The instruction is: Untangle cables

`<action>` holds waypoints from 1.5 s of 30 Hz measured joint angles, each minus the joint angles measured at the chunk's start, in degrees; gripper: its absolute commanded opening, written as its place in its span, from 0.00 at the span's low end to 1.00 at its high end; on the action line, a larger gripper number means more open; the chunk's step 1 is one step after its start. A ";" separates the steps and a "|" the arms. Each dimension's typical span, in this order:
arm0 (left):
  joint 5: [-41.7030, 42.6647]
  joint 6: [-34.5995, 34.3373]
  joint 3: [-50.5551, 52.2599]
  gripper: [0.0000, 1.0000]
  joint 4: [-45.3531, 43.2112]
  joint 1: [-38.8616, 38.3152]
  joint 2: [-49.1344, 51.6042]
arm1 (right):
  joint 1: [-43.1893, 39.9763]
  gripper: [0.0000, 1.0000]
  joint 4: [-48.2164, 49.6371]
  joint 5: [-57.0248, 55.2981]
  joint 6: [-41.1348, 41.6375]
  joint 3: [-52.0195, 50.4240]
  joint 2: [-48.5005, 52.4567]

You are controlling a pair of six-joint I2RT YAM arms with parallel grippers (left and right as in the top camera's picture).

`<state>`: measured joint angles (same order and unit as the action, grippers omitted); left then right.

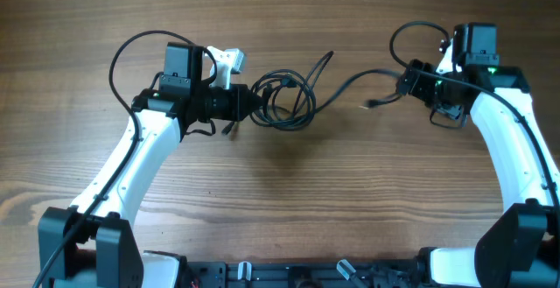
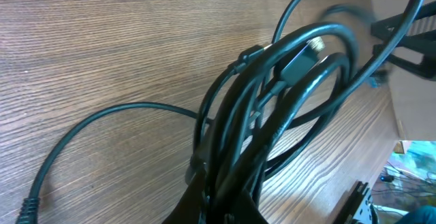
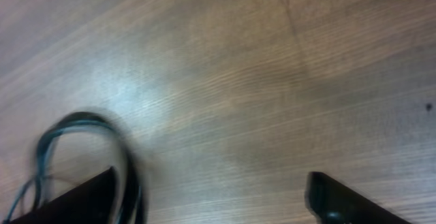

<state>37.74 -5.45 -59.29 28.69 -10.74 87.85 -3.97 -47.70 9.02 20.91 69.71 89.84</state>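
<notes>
Overhead view: seeing the cables [image 1: 284, 106] bunched in loose loops held above the tabletop [image 1: 289, 200], closer to the far edge, about midway between the left and right edges. Looks like the left tool [image 1: 255, 104] clamped tight on that bunch, strands squeezed between its fingers in the left wrist view. Can see one strand trailing over toward the right tool [image 1: 404, 82], spread wide and gripping nothing, with a loop just beside one finger [image 3: 88, 200].
</notes>
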 measured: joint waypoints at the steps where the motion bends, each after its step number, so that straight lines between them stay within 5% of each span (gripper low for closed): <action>1: -0.07 0.00 0.00 0.04 0.04 0.00 0.00 | 0.00 1.00 -1.57 0.07 0.04 0.98 0.04; 6: -0.68 0.00 0.07 0.04 0.26 0.33 0.00 | -0.17 1.00 -7.15 -3.91 4.00 9.46 -0.13; 11: -0.85 -1.53 0.09 0.04 0.24 0.37 0.00 | 1.27 1.00 -6.14 7.30 0.20 10.05 -1.51; 18: -0.83 -12.35 0.09 0.04 -0.90 0.37 0.00 | 11.04 1.00 -7.10 14.60 -3.06 10.05 -1.51; 24: -0.83 -17.55 0.09 0.04 -1.75 0.37 0.00 | 11.65 1.00 -7.10 15.02 -3.26 10.05 -1.51; 45: -0.83 -18.71 0.09 0.04 -1.73 0.37 0.00 | 11.65 1.00 -8.94 15.91 -3.02 10.05 -1.51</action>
<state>36.91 -24.16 -59.20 26.96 -10.37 87.85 7.68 -56.64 24.93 17.89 79.77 88.33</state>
